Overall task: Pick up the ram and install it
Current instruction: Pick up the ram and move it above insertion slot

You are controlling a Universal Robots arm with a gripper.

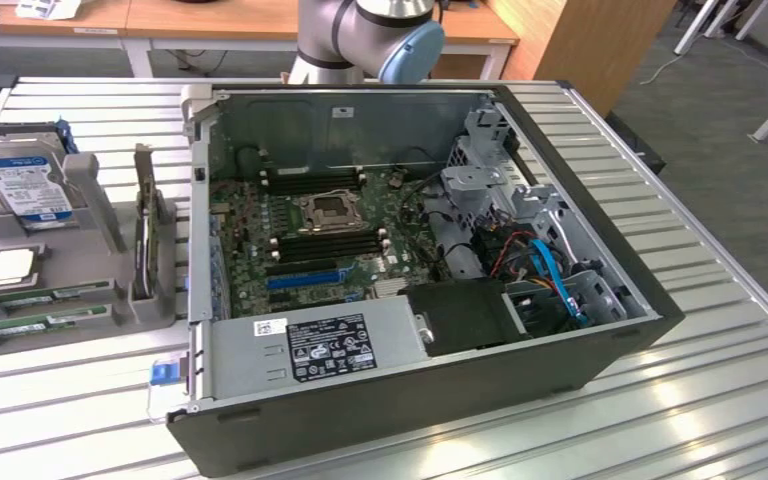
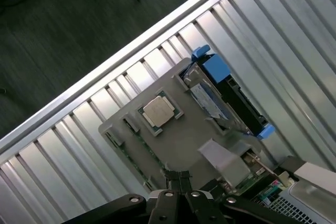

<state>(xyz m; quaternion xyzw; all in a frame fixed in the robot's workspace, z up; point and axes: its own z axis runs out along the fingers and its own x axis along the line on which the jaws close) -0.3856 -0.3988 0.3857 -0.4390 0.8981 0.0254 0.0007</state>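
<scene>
Two green ram sticks [image 1: 35,298] stand on their long edges side by side in the front slots of a grey parts tray [image 1: 84,265], at the exterior view's left. In the wrist view the same tray [image 2: 181,142] lies well below the camera. A ram stick [image 2: 143,153] shows as a thin green strip along one edge of it. My gripper [image 2: 178,178] hangs high above that edge, its dark fingers shut together with nothing between them. The open computer case [image 1: 411,250] lies on its side, with the motherboard [image 1: 317,230] and its dark memory slots exposed.
The tray also carries a square silver processor [image 1: 11,265] [image 2: 159,111], an upright hard drive [image 1: 17,180] with a blue label and an upright expansion card [image 1: 151,235]. The arm's base [image 1: 364,35] stands behind the case. The slatted metal table [image 1: 704,400] ends near the tray.
</scene>
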